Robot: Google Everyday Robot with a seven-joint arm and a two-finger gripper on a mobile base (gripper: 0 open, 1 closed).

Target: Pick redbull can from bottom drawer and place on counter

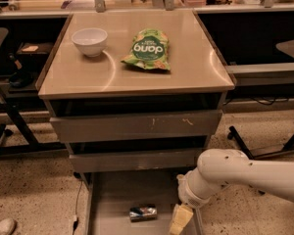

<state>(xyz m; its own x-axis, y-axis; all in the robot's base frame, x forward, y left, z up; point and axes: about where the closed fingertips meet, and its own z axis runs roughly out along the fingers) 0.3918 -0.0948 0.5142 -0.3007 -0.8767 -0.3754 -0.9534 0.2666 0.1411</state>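
Camera view: the gripper (pixel 180 220) hangs low at the near right of the open bottom drawer (pixel 115 192), and honestly I can't tell if it's spread or closed. The redbull can (pixel 142 212) lies on its side on the drawer floor, just left of it. On the counter (pixel 137 80) sit a white bowl (pixel 89 40) and a green snack bag (pixel 148 50).

We are seeing the can (pixel 142 212), small, shiny, silver and blue, lying on its side on the plain grey floor of the bottom drawer (pixel 115 195), which is standing pulled open. The glossy beige worktop (pixel 137 80) is sitting flat, well above it. Our tool (pixel 180 220) is hanging near the can, on its right, over the drawer's right side.
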